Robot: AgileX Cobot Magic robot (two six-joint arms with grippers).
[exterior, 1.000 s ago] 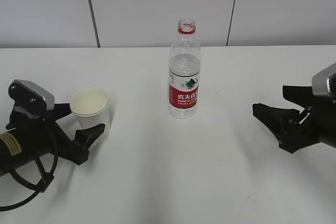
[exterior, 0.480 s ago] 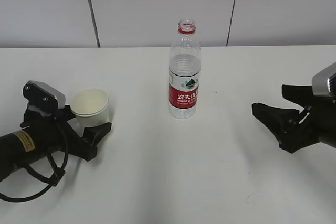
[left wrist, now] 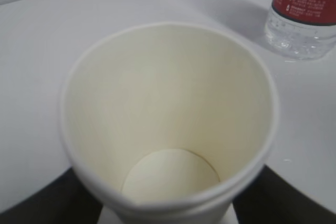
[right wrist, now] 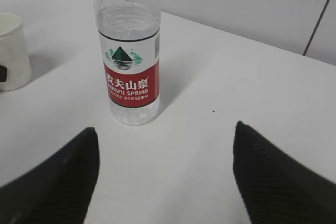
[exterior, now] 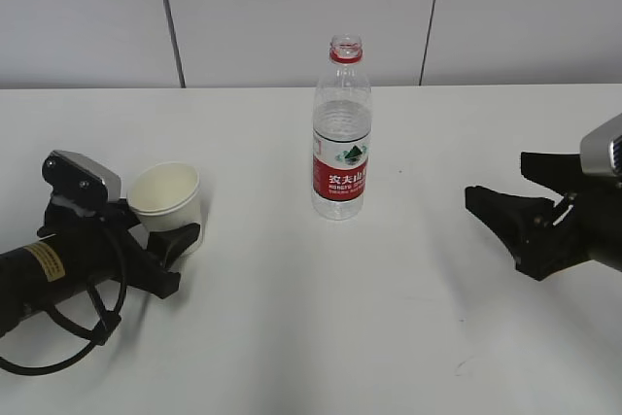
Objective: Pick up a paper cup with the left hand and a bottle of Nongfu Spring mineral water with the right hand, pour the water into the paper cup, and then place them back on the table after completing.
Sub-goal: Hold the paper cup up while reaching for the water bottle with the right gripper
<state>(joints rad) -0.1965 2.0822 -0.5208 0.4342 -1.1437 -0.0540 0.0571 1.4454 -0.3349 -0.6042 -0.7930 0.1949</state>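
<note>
Exterior view: white surface (exterior: 292, 337) bare apart from task items. Left gripper (exterior: 155, 230) lay low at left, fingers either side of paper cup (exterior: 167, 197); firm hold could not be told. Right gripper (exterior: 520, 211) at right, jaws spread wide, empty, well apart from bottle (exterior: 341, 133). Bottle upright mid-surface, uncapped, red label. Cup empty inside.

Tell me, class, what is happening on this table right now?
The left hand has its fingers on either side of the paper cup, which stands on the white table and is empty inside. The right hand waits open, well to the right of the uncapped water bottle. Nothing has been lifted or poured yet.
</note>
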